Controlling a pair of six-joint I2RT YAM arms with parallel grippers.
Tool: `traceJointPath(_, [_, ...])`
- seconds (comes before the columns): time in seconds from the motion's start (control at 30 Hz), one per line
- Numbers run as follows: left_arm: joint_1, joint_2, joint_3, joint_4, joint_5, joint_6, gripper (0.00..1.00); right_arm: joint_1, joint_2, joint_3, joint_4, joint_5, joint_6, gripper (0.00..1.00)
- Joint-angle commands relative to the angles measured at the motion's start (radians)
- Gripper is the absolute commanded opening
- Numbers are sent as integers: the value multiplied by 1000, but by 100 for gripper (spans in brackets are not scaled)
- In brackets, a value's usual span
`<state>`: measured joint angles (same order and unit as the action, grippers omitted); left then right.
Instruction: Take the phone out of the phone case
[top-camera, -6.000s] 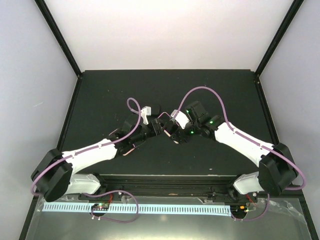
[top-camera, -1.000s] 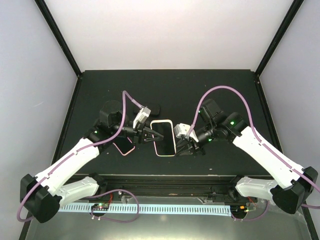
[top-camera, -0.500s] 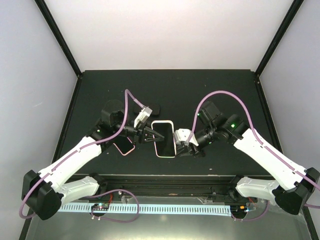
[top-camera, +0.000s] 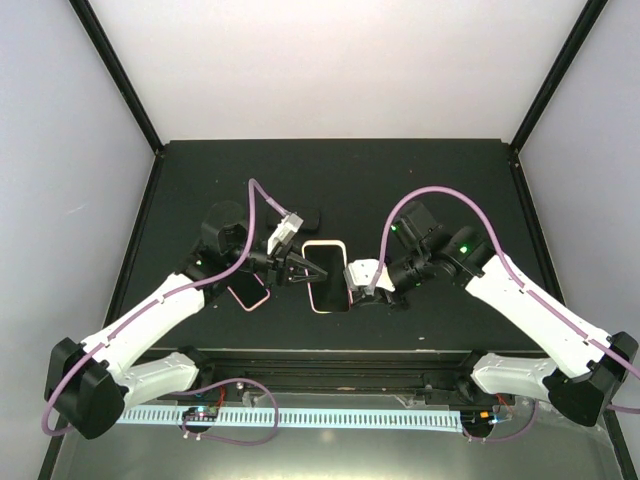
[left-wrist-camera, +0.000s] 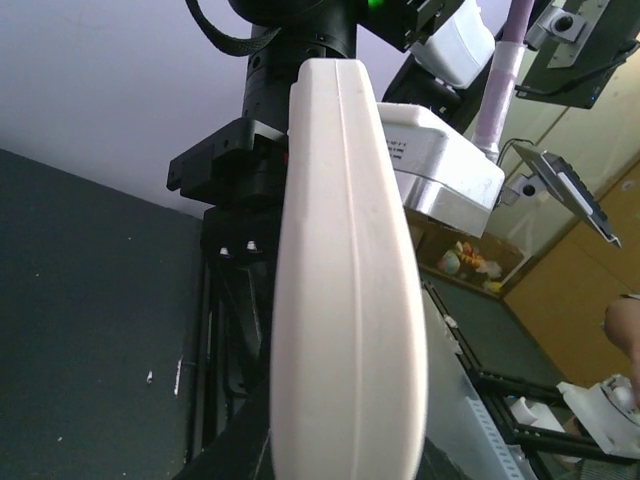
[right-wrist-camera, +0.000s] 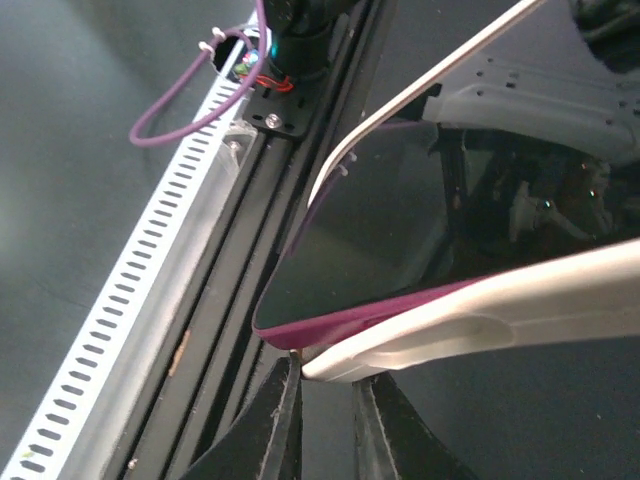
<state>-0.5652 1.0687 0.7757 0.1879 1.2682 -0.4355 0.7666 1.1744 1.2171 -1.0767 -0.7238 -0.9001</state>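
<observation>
Two arms share one load near the middle of the table: the phone (top-camera: 328, 280), not yet out of its phone case (top-camera: 326, 245), is held between them and, we judge, lifted off the black surface. The right gripper (top-camera: 350, 288) comes in from the right-edge side. In its wrist view its fingers (right-wrist-camera: 283, 420) are nearly together, pinching the case's cream lip at a corner. We read that hold as a peeling grip. A magenta band (right-wrist-camera: 350, 322) shows between the dark, glossy glass and the lip, which suggests the rim stands off the phone there. The left gripper (top-camera: 312, 270) reaches the opposite long edge, likely to brace the phone against the pull, but we cannot tell whether its fingers are closed on it. Its wrist view is filled by the case's side (left-wrist-camera: 345, 300), which is smooth, matte and softly rounded, with a faint seam along it. The case looks pliant to us, the phone rigid and slick. A second handset (top-camera: 247, 293), dark with a pinkish rim, lies flat nearer the left edge.
</observation>
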Motion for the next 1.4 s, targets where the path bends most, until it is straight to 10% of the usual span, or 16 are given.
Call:
traceJointPath(0.0, [-9,-10,20,96,96,-71,1,-3,8,-17,127,181,-18,11])
traceJointPath(0.5, [-12,-24,17,101,100,-74,1,-155,-13,-76,398,68,291,16])
traceJointPath(1.37, [-7,-3,14,123,-51,-141,2,-167,21,19,569,-318,740,63])
